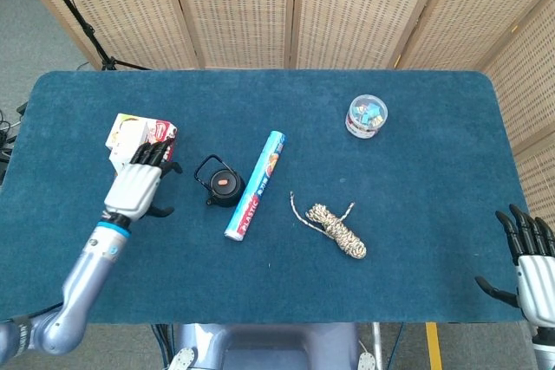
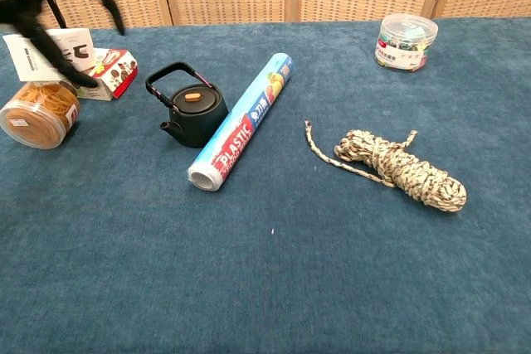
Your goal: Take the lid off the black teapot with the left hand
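Pointing its spout toward the robot, the lidded black teapot (image 1: pixel 224 184) sits beside the empty, spread-fingered left hand (image 1: pixel 139 184).

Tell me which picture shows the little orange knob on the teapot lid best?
The chest view. The orange knob sits close and sharp on the lid of the black teapot. The head view, from above, shows it only as a small orange spot.

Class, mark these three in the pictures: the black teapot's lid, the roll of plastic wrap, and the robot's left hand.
teapot lid (image 2: pixel 192 97), chest view, on its orange knob.
plastic wrap roll (image 2: pixel 245 122), chest view, middle of the printed tube.
left robot hand (image 1: pixel 139 181), head view, on the white back of the hand.
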